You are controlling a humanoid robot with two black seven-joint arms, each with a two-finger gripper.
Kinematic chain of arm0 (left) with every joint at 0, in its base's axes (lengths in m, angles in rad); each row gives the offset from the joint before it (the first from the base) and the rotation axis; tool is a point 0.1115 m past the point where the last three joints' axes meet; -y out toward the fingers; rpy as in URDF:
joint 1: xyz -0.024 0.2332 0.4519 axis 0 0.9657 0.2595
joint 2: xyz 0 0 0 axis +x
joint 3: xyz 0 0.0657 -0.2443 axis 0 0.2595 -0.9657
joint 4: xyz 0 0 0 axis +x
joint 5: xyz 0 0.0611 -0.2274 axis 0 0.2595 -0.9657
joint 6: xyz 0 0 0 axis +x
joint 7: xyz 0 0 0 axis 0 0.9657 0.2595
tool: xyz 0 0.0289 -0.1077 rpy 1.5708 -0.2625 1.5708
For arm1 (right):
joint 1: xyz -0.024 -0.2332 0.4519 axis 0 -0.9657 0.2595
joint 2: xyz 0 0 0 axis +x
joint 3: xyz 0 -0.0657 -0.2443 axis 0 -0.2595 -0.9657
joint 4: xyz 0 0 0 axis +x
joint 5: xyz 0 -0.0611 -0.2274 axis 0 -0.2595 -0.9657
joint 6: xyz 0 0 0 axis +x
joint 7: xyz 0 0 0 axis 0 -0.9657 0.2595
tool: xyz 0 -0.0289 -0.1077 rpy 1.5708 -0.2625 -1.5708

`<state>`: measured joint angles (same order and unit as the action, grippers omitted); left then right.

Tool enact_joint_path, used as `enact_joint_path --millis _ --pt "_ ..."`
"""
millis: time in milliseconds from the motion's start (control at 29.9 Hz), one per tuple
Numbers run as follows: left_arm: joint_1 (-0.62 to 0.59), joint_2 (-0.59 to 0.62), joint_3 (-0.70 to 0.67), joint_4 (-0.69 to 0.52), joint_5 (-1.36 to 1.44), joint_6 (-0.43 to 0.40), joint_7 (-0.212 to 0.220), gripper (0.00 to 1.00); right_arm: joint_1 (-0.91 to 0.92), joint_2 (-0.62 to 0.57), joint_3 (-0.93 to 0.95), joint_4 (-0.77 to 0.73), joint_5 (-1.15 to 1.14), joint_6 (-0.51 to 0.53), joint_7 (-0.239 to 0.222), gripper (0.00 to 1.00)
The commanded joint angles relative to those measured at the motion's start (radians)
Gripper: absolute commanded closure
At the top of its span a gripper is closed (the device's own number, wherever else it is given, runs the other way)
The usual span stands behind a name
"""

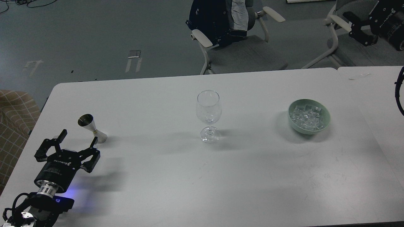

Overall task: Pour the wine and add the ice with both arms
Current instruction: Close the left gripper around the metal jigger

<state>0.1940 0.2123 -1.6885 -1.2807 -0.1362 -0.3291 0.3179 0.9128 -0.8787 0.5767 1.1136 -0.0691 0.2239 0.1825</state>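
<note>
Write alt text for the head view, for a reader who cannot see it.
A clear wine glass stands upright mid-table, between a metal jigger on the left and a pale green bowl of ice cubes on the right. The left claw is open just short of the jigger; the right claw hangs beyond the table.

The table is pale grey-white. The bowl is pale green, the ice in it clear and glassy — like the colourless wine glass. The measuring cup is silver metal. The left gripper is black, with blue light below. The sofa at the edge is tan — checked with pale lines.
</note>
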Motion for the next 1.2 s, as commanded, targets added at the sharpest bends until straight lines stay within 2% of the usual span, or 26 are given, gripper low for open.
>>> enact_joint_path --millis 0,201,535,1170 --pt "-0.024 -0.010 0.000 0.037 0.007 0.001 -0.003 0.05 0.000 0.000 0.000 0.000 0.000 0.000 0.000 0.00" --pt "-0.113 -0.028 0.000 0.147 0.010 -0.001 -0.003 0.05 0.000 -0.005 0.000 0.000 0.000 0.000 0.000 0.00" --pt "-0.172 -0.028 0.001 0.236 0.010 -0.005 -0.006 0.04 -0.006 -0.009 0.000 0.000 0.000 -0.002 -0.001 0.00" --pt "-0.255 -0.027 0.009 0.331 0.012 -0.001 -0.010 0.04 -0.012 -0.013 0.000 0.000 -0.003 -0.003 -0.001 0.00"
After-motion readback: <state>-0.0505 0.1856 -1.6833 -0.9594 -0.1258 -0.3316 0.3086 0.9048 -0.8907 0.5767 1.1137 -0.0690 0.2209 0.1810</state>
